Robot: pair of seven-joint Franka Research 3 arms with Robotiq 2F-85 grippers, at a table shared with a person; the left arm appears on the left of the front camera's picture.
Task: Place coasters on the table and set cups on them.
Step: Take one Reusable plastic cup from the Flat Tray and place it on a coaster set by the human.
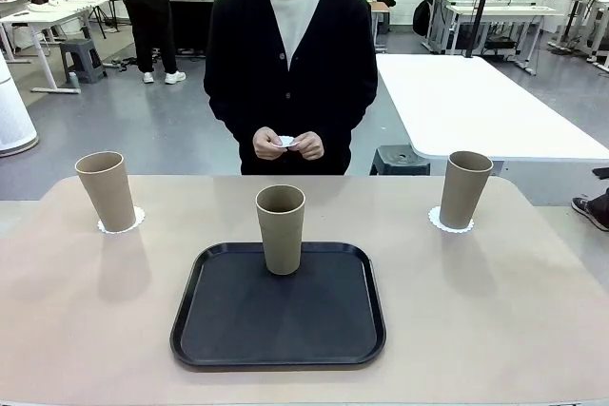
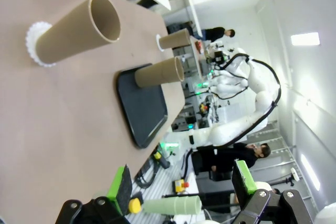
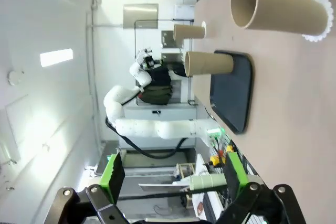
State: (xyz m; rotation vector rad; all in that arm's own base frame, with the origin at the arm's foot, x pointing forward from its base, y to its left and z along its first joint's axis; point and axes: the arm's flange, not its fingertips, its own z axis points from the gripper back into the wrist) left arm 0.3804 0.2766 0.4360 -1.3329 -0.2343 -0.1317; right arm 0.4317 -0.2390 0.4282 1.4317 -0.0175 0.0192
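Two of three settings are seen laid.

The left cup and right cup are stood upright on the left coaster and right coaster near the table's far corners; the middle cup is stood on the black tray (toward its far edge). A third coaster is held in the person's hands. The left gripper and right gripper are spread wide, nothing between the jaws.

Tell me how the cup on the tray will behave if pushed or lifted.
Tall on a narrower base, the cup probably tips if pushed high. Its matte tapered wall may slide in a pinch. Thin rim suggests light weight.
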